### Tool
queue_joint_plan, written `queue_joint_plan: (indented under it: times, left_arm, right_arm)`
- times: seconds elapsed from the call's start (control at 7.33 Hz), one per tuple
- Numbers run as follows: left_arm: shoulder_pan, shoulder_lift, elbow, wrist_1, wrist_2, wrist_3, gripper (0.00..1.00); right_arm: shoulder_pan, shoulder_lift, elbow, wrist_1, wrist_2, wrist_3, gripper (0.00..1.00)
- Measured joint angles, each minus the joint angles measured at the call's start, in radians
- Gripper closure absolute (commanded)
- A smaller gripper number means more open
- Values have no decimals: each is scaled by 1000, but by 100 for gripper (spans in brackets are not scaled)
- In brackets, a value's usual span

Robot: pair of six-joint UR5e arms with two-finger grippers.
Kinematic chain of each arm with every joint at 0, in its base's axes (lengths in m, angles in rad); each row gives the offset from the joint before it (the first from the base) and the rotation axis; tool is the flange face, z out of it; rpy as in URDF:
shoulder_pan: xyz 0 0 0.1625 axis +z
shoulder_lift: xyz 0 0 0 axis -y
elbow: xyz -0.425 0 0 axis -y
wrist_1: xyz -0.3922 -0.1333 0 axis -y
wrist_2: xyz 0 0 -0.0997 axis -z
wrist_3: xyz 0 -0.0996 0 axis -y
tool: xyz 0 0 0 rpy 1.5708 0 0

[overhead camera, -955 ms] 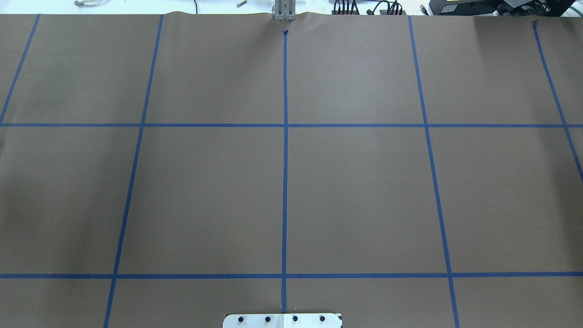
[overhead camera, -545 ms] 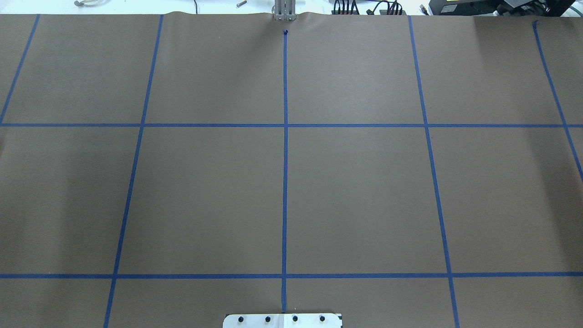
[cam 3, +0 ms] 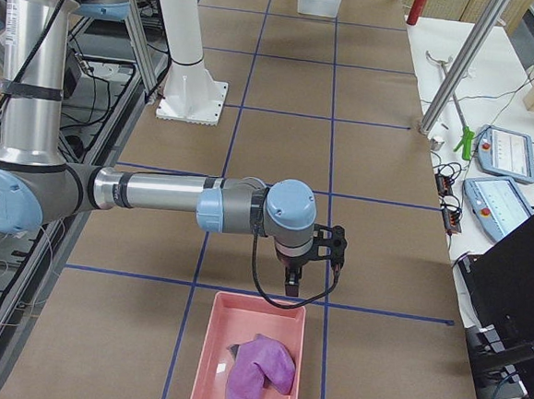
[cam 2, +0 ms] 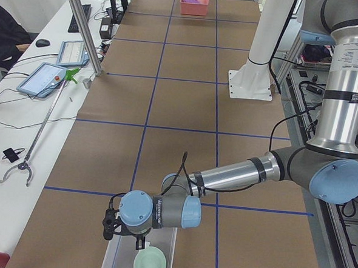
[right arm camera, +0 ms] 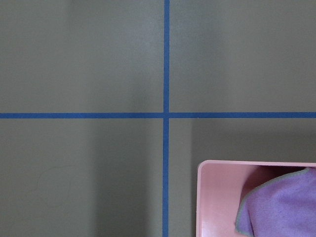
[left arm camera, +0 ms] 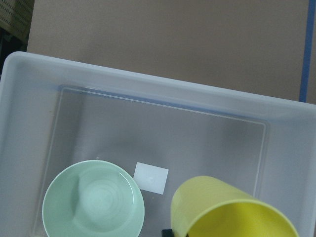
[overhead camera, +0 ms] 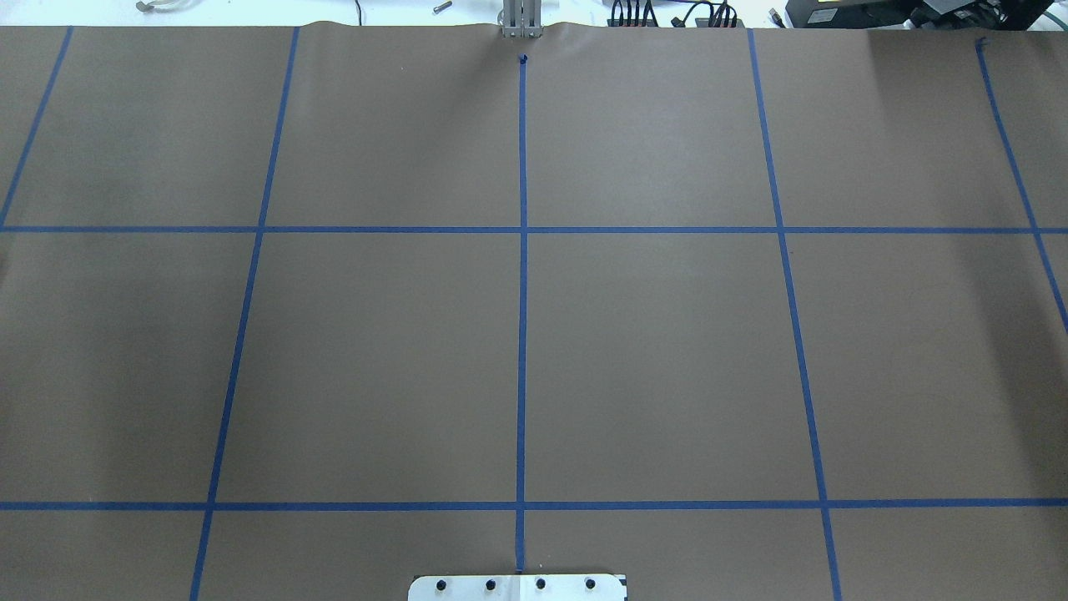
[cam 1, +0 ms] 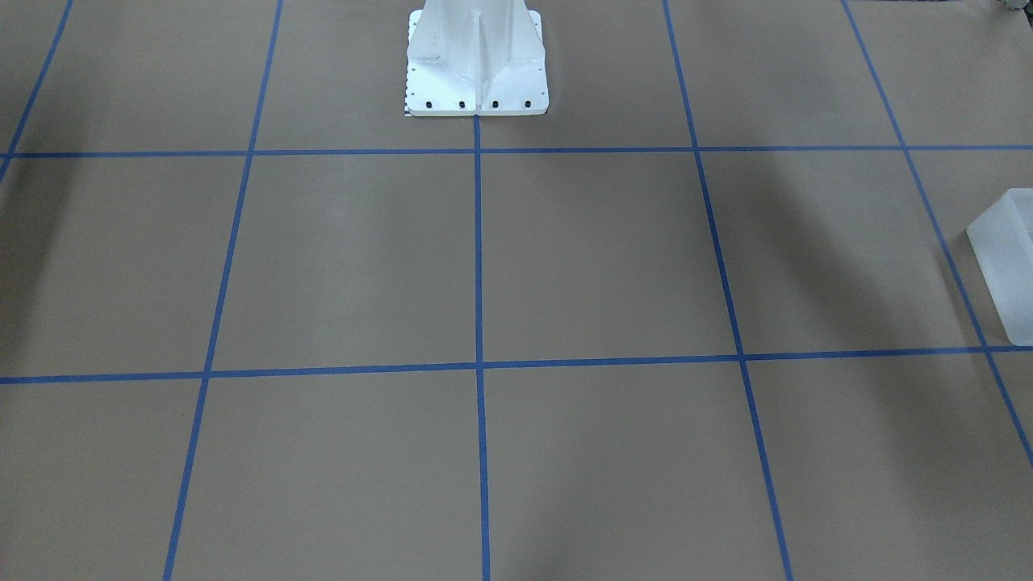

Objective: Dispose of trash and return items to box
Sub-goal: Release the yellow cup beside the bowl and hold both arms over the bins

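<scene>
Your left gripper [cam 2: 124, 234] hangs over the box [left arm camera: 148, 84], bowl [left arm camera: 94, 205] at 7 o'clock, cup [left arm camera: 227, 207] at 5. Its jaws are nearly closed.

- The small yellow tapered plastic cup [left arm camera: 232, 212] is plain.
- The round plastic bowl [left arm camera: 94, 205] is pale mint green.
- The rectangular plastic bin [left arm camera: 148, 84] is translucent frosted white.
- The brown paper table cover [overhead camera: 667, 351] carries a blue tape grid.
- The pink rectangular plastic tray [cam 3: 239, 322] holds a purple cloth [cam 3: 258, 374].
</scene>
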Motion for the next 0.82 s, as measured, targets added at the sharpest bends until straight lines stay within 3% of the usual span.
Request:
queue_joint_plan:
  times: [0.55,0.68,0.82]
  left_arm:
    - [62,14,10,-53,-51,-78,100]
    - [75,17,11,-61,-52,-89,88]
    - [85,20,11,-66,-53,-93,29]
  right_arm:
    - [-8,-5,0,0,1,0,0]
    - [-9,-7,0,0,1,0,0]
    - [-11,-7,0,0,1,0,0]
